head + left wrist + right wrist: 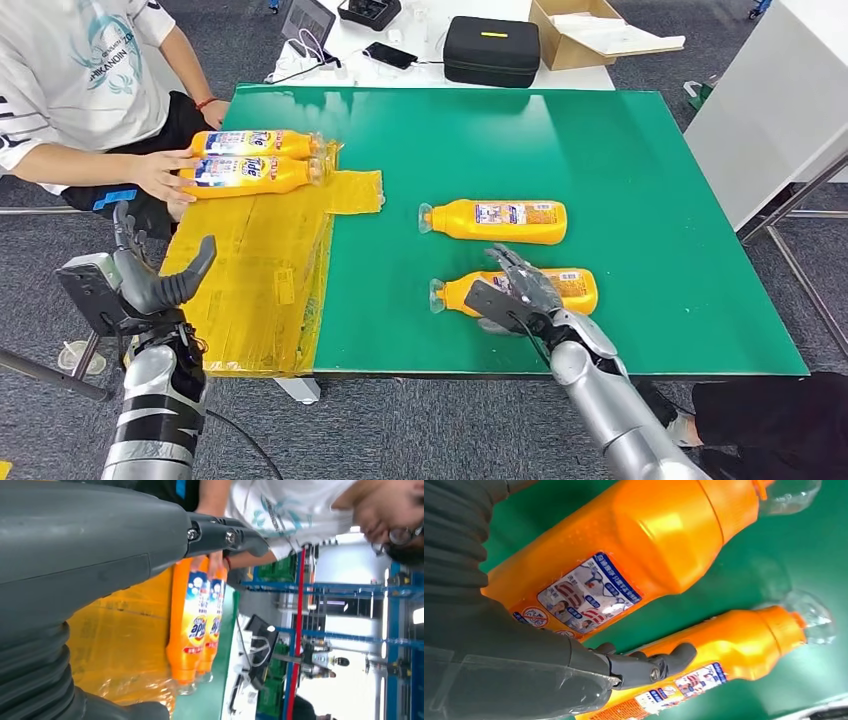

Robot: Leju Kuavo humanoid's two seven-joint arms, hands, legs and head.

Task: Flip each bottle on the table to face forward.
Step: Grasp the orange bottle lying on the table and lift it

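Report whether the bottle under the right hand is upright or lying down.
Lying down. The near orange bottle rests on its side on the green table, cap pointing left, right hand over it.

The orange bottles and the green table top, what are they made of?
The bottles look like glossy orange plastic: light glints off their smooth sides, their caps are see-through, and their labels look like printed stickers. The table top seems a smooth green board or mat with a soft sheen; I can't tell which.

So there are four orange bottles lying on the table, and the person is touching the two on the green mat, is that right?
Not quite: in the head view the person's hand touches the two bottles lying on the yellow plastic sheet, not the green mat. Four orange bottles is right.
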